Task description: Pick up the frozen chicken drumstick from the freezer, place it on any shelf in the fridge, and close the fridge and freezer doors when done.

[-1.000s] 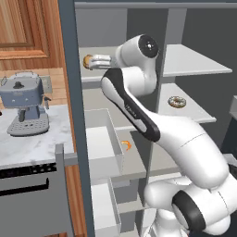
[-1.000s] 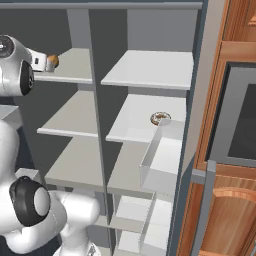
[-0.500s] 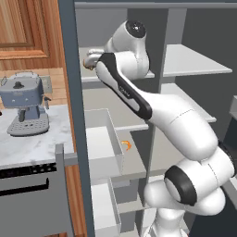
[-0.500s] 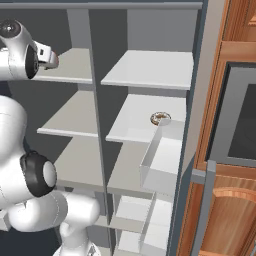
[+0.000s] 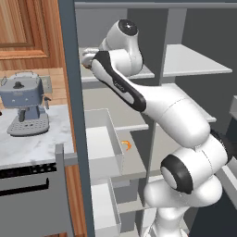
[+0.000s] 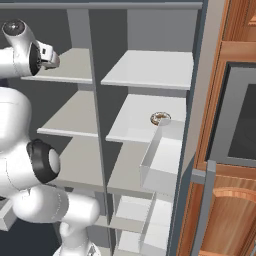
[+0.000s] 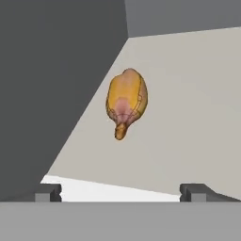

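A: What is the room like?

B: A rendered kitchen with wood cabinets. In the left base view an espresso machine (image 5: 25, 102) stands on a marble counter (image 5: 32, 146) left of the open side-by-side unit, whose grey compartments are split by a vertical divider (image 6: 97, 115).

A: Where is the arm?

B: It reaches up into the freezer (image 5: 99, 120), the left compartment, with the hand at the top shelf (image 6: 70, 65). In the right base view the gripper (image 6: 50, 55) sits over the front left part of that shelf.

A: Are the fingers together or apart?

B: Spread wide. In the hand view the two dark fingertips (image 7: 48, 192) stand at opposite sides of the bottom edge, with nothing between them.

A: And the frozen chicken drumstick?

B: It lies on the pale shelf board in the hand view, ahead of the gripper and apart from it (image 7: 126, 102), golden with a pinkish patch and its narrow end pointing toward the camera. The dark side wall (image 7: 56, 84) runs just beside it.

A: Anything else in the unit?

B: A ringed doughnut (image 6: 160, 118) sits on the middle shelf of the right compartment, near a pulled-out drawer (image 6: 162, 160). A tiny orange curled piece (image 5: 126, 146) lies lower in the freezer, beside another open drawer (image 5: 104, 143).
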Controlling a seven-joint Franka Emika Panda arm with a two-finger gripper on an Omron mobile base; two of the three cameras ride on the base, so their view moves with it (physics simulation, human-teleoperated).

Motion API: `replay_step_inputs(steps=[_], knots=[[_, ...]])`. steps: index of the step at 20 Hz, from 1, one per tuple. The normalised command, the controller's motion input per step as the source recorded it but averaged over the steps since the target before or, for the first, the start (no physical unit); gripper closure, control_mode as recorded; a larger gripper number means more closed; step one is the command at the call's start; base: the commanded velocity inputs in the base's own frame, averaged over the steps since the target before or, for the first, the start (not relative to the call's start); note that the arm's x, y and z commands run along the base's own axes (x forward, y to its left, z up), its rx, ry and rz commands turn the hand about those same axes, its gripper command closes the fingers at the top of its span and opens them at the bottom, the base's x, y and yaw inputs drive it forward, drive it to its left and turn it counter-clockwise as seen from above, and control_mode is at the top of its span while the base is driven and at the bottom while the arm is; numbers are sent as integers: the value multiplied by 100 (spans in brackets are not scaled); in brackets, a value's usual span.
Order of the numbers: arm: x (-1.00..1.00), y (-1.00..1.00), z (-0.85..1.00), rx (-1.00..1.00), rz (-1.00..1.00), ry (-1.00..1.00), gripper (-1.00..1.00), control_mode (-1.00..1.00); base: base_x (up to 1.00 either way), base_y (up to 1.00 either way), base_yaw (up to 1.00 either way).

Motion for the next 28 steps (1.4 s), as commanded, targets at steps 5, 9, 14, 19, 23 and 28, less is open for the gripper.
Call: replay_step_inputs(steps=[5, 9, 14, 19, 23, 28], knots=[[46, 36, -14, 0, 0, 0, -100, -100, 0, 0, 0], [50, 19, -21, -2, 0, 0, -100, -100, 0, 0, 0], [50, 2, -12, -3, 0, 0, -100, -100, 0, 0, 0], [32, 1, -5, -1, 0, 2, -100, -100, 0, 0, 0], [30, 12, -4, 0, 0, 5, -100, -100, 0, 0, 0], [26, 10, -1, 0, 0, 3, -100, -100, 0, 0, 0]])
